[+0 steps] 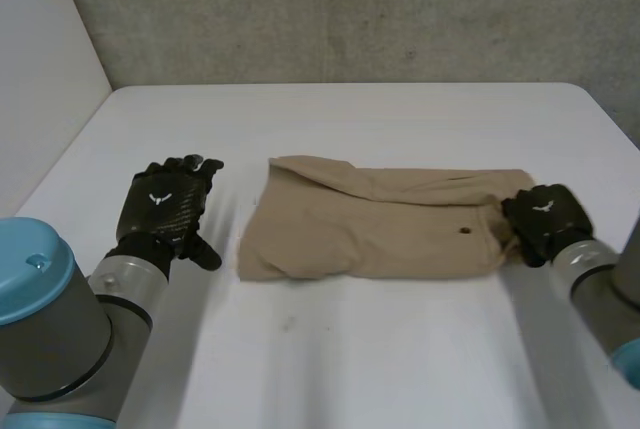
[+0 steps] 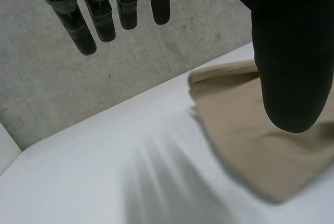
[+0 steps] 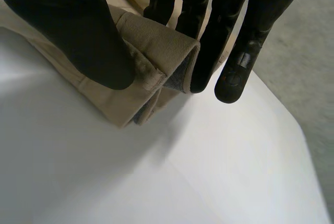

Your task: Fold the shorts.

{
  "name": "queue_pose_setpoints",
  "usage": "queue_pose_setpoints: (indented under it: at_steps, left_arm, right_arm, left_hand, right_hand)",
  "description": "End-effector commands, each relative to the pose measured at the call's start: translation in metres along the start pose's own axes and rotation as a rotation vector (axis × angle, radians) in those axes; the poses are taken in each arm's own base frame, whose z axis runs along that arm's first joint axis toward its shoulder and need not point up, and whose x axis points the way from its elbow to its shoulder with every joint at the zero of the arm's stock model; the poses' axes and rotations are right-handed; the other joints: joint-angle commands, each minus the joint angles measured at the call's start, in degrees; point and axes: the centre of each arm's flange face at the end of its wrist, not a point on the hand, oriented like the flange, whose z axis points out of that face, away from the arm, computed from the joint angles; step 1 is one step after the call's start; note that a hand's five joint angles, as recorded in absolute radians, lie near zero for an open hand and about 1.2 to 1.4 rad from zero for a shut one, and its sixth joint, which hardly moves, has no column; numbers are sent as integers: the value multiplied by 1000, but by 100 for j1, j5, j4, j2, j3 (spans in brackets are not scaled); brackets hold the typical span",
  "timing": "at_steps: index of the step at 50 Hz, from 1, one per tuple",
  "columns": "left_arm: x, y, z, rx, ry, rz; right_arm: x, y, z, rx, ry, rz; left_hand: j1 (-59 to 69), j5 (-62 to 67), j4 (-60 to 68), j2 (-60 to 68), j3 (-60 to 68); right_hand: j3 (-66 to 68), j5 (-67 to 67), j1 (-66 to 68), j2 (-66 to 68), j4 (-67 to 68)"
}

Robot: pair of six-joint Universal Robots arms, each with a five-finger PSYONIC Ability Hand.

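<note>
Two hands flank tan shorts (image 1: 380, 224) on a white table (image 1: 400, 349): left hand (image 1: 165, 204), fingers straight, just clear of their left edge; right hand (image 1: 545, 219) pinching their right-end fold, fingertips partly hidden behind cloth; both bear white emblems too small to read.

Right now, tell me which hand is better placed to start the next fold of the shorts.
Probably the right hand: its thumb and fingers pinch the shorts at the folded edge of one end. The left hand is open beside the opposite end, apart from the cloth, holding nothing.
</note>
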Motion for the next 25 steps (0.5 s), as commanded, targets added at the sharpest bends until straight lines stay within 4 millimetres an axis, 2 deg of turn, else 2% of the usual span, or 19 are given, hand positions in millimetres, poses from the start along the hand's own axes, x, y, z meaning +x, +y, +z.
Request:
queue_pose_setpoints:
  at_steps: [1, 3, 5, 10, 13, 17, 18, 19, 21, 22, 23, 25]
  left_arm:
    - [-2, -1, 0, 3, -6, -1]
    - [-2, -2, 0, 5, -8, 0]
    - [-3, -2, 0, 4, -10, -2]
    - [-2, -1, 0, 3, -8, -1]
    - [-2, -1, 0, 2, -8, -1]
    - [-2, -2, 0, 3, -8, -1]
    - [-2, -2, 0, 3, -8, -1]
    - [-2, -2, 0, 3, -8, -1]
    - [-2, -2, 0, 3, -8, -1]
    - [-2, -2, 0, 3, -8, -1]
    - [-2, -1, 0, 2, -8, -1]
    - [-2, -1, 0, 2, -8, 0]
  right_arm:
    - [38, -19, -10, -48, 34, -135]
    - [45, -30, -7, -38, 45, -202]
    - [44, -43, -8, -10, 38, -247]
    - [6, -112, -14, 200, -27, -384]
    - [-11, -127, -13, 264, -60, -411]
    - [-63, -150, -16, 388, -162, -476]
    - [-93, -158, -23, 454, -233, -513]
    - [-112, -160, -27, 488, -283, -529]
    - [-136, -159, -33, 533, -360, -548]
    - [-159, -152, -37, 563, -448, -551]
    - [-169, -148, -39, 574, -492, -551]
    - [-185, -138, -44, 590, -576, -546]
  left_hand:
    - [-124, -272, -175, -146, -224]
    - [-124, -272, -175, -146, -224]
    - [-124, -272, -175, -146, -224]
    - [-124, -272, -175, -146, -224]
    - [-124, -272, -175, -146, -224]
    - [-124, -272, -175, -146, -224]
    - [-124, -272, -175, -146, -224]
    - [-124, -272, -175, -146, -224]
    - [-124, -272, -175, -146, -224]
    - [-124, -272, -175, -146, -224]
    - [-124, -272, -175, -146, -224]
    - [-124, -272, -175, -146, -224]
  right_hand:
    - [1434, 1500, 2689, 1286, 1186]
    - [1434, 1500, 2689, 1286, 1186]
    - [1434, 1500, 2689, 1286, 1186]
    - [1434, 1500, 2689, 1286, 1186]
    - [1434, 1500, 2689, 1286, 1186]
    - [1434, 1500, 2689, 1286, 1186]
    - [1434, 1500, 2689, 1286, 1186]
    - [1434, 1500, 2689, 1286, 1186]
    - [1434, 1500, 2689, 1286, 1186]
    - [1434, 1500, 2689, 1286, 1186]
    - [1434, 1500, 2689, 1286, 1186]
    - [-115, -49, 1140, -263, -364]
